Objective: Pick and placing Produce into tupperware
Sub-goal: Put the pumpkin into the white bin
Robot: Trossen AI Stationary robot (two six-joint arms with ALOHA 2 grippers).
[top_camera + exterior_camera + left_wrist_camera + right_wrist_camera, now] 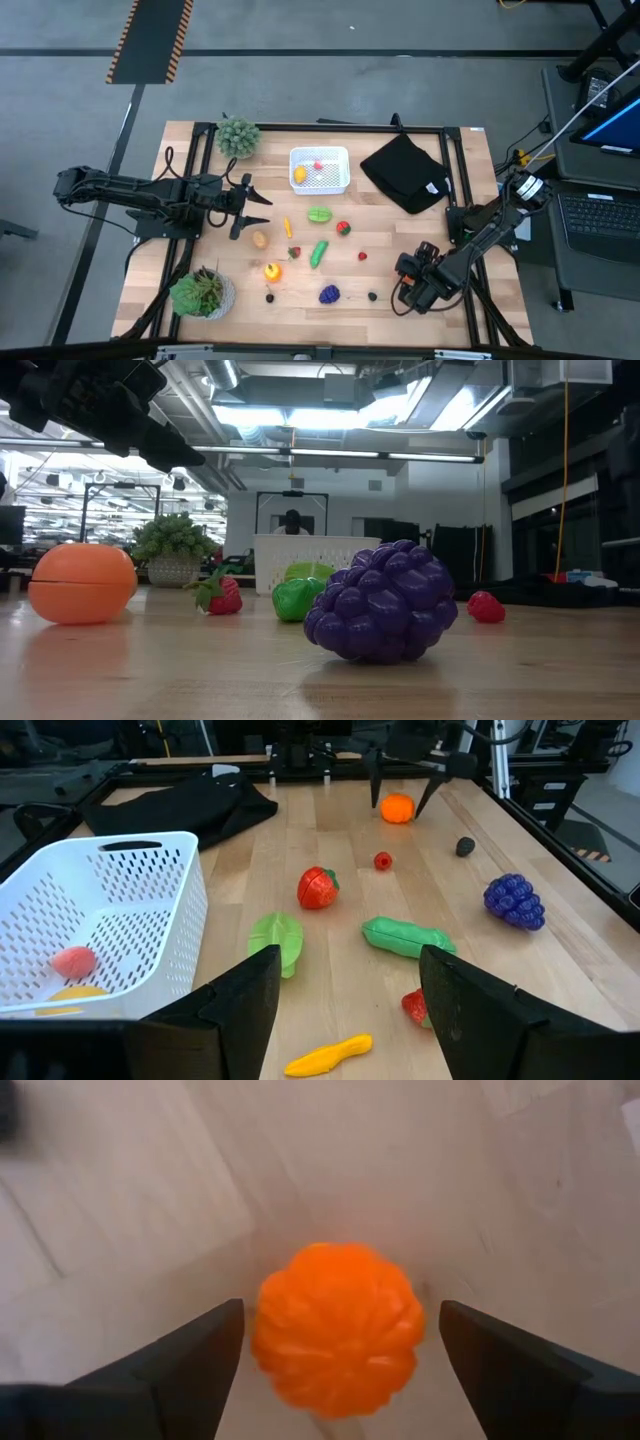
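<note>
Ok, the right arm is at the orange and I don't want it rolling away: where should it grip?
Take the orange across its widest middle, coming straight down. It is round and sits loose, centred between the open fingers of the right gripper, so closing on both flanks should stop it rolling. The left gripper waits elsewhere.

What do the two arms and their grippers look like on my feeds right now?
Both are dark, slender, jointed arms. The left gripper and the right gripper each have two flat matte-black fingers, broad and wedge-shaped up close. Black cables trail beside the left arm; the right arm carries a silver-white collar.
</note>
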